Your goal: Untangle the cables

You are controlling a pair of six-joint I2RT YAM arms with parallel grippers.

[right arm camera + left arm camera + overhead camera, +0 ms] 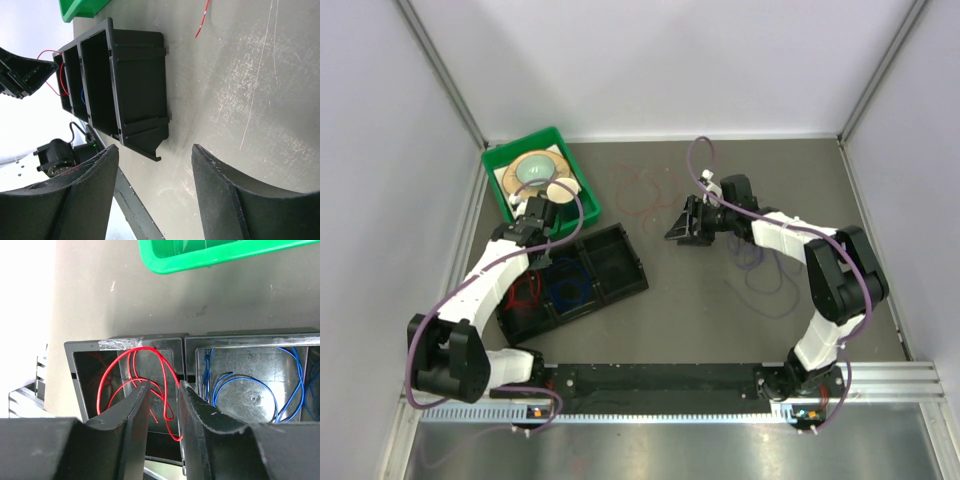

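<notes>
Over the black tray (615, 265), my left claw (164, 385) stands narrow but not shut. Red cable (131, 371) loops show through its gap, and I cannot tell if it touches them. That wrist view shows the blue cable (220, 382) in the neighbouring compartment. From above, a purple cable (750, 265) lies near my right claw (155, 150), which is wide and empty above the worktop (240, 90).

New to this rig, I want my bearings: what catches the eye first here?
The black tray left of centre, with a red cable in one compartment and a blue cable in the next. The left gripper hangs over the red one, jaws apart around its loops. Purple cables lie loose by the right arm.
</notes>
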